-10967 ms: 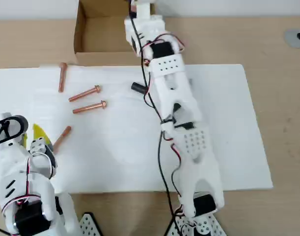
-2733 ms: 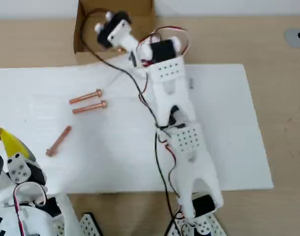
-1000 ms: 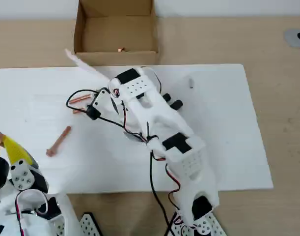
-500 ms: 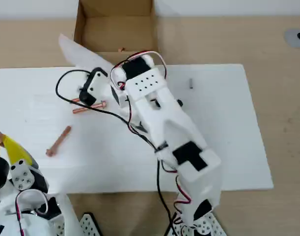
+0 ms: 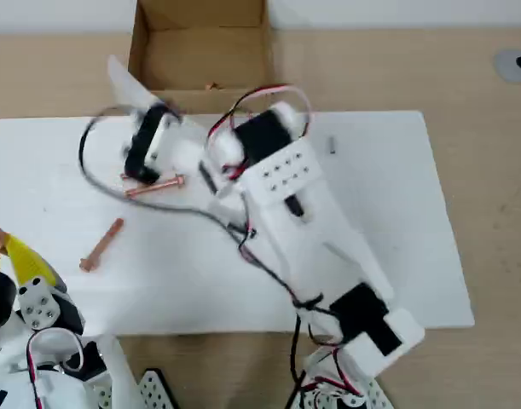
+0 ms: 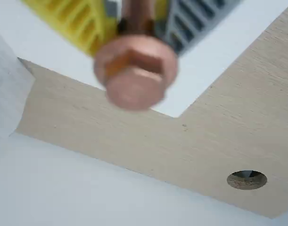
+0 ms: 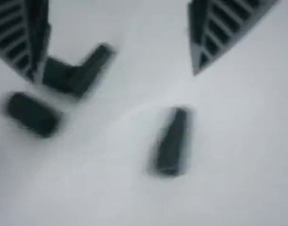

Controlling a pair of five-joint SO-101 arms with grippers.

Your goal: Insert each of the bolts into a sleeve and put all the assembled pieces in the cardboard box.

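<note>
The left gripper (image 6: pixel 135 21) has a copper bolt (image 6: pixel 135 70) pinched tight between its fingers. The right gripper (image 7: pixel 119 40) hangs spread wide, one black sleeve (image 7: pixel 171 141) just past its fingertips, other sleeves (image 7: pixel 33 114) beside one finger.

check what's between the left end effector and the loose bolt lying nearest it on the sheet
Bare white sheet, seen in the high view: the loose bolt lies apart from the left end effector, which grips a second bolt.

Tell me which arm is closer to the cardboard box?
Right. The right gripper is just in front of the cardboard box; the left gripper is far away, holding a bolt.
</note>
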